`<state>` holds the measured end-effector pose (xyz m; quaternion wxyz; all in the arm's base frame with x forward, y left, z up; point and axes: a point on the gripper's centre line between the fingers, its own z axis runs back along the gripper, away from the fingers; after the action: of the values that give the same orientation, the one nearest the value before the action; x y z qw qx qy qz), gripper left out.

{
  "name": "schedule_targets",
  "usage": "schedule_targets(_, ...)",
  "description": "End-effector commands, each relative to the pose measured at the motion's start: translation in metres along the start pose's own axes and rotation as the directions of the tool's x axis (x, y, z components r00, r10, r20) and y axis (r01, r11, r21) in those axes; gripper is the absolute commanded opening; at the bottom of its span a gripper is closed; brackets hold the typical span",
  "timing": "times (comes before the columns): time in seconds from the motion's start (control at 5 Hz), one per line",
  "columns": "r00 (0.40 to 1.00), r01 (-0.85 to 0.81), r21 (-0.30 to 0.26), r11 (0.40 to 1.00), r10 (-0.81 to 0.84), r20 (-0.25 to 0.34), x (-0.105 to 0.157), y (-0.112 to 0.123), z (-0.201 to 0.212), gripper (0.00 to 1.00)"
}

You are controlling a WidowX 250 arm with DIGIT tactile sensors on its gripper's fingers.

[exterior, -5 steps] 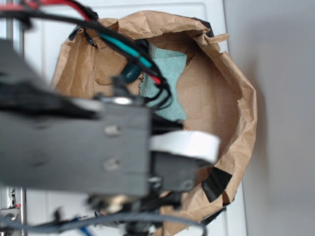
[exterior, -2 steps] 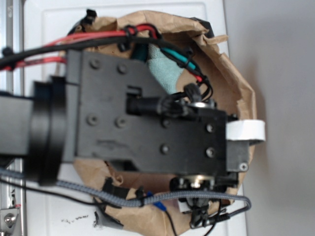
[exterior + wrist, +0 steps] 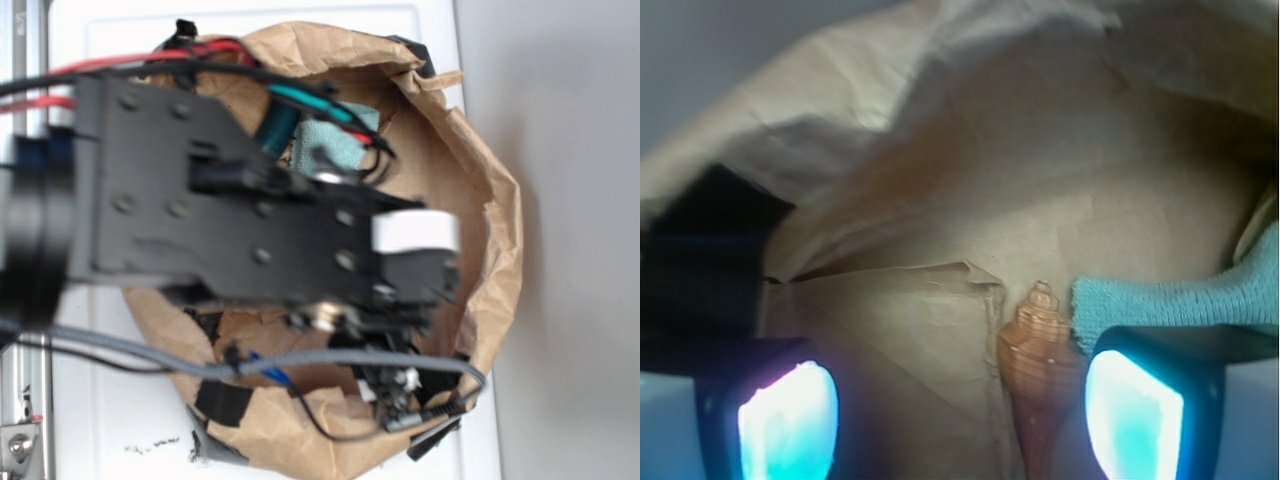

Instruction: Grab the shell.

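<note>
Change: compared with the exterior picture of a moment ago, the arm is seen drawn back toward the left, and more of the right-hand wall of the paper bag is uncovered.
Gripper: the gripper is held wide, its two lit pads at the far left and far right of the wrist view; nothing is held.
Shell: the shell lies on the brown paper floor of the bag, between the fingers but close against the right-hand one in the wrist view. In the exterior view it is hidden under the arm.
Long axis: it runs up and down in the wrist view, blunt spire away from the camera, thin end toward it, so across the closing line.
Neighbour: the teal cloth is just beside the shell and above the right-hand pad.
Room: open floor is seen on the left-hand side; a raised paper fold sits near the spire, and the bag wall rises behind.
Judgement: a small shift to centre the shell seems called for, lest the cloth be caught.
</note>
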<state>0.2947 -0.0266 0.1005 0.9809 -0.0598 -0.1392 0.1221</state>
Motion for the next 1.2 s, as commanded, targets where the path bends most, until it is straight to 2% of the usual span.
schedule_targets(0.0,0.999,0.016,-0.049,0.999,-0.014,0.044,0.008,0.016,0.015,1.00)
schedule_targets(0.4,1.000,-0.001,0.048,0.999,-0.001,0.031,0.000,0.004,-0.020,1.00)
schedule_targets(0.8,0.997,0.033,0.157,0.987,-0.044,0.067,-0.019,-0.002,-0.049,1.00)
schedule_targets(1.0,0.991,0.077,0.194,0.978,-0.096,0.093,-0.031,-0.001,-0.054,1.00)
